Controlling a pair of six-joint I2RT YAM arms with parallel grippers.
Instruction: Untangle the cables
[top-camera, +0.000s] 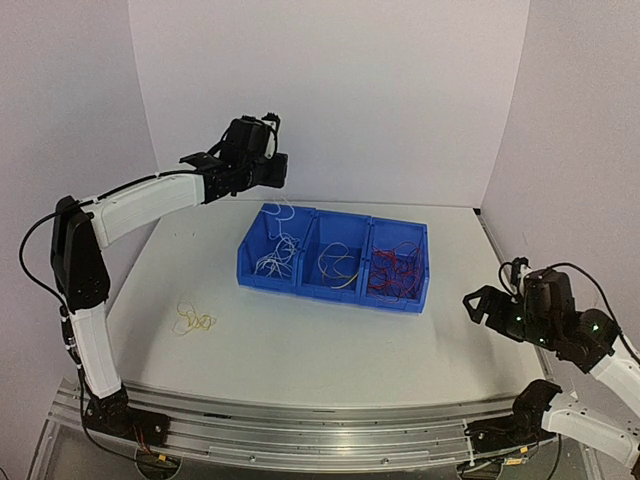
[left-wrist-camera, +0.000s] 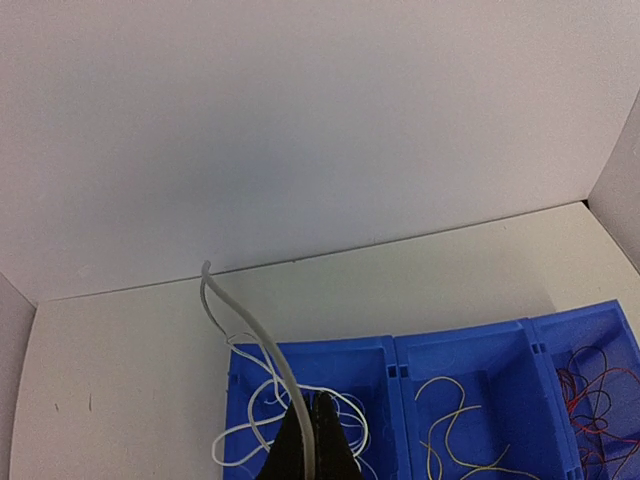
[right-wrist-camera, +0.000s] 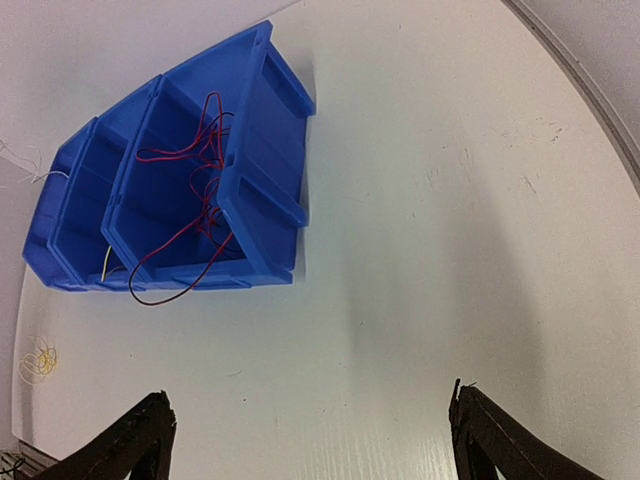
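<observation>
Your left gripper (top-camera: 277, 172) was raised above the left compartment of the blue plastic three-compartment bin (top-camera: 330, 292), jaws clenched on one thin white wire (left-wrist-camera: 262, 340). In the left wrist view that wire ran between the closed fingers (left-wrist-camera: 335, 445) and curved up past the tips, then bent back down into the left compartment. In the top view it hung from the gripper down into the left compartment, onto the curly white wires (top-camera: 273, 262) piled there. The looping yellow wires (top-camera: 338, 265) sat in the middle compartment. The tangled red wires (top-camera: 395, 270) sat in the right one, with one red strand draped over the front wall in the right wrist view. A loose yellow wire coil (top-camera: 194, 320) lay on the white table (top-camera: 300, 350), well apart from the bin on its left side. Your right gripper (top-camera: 480, 305) hovered low near the table's right edge with its jaws spread wide and nothing between them, aimed toward the bin but well apart from it.
</observation>
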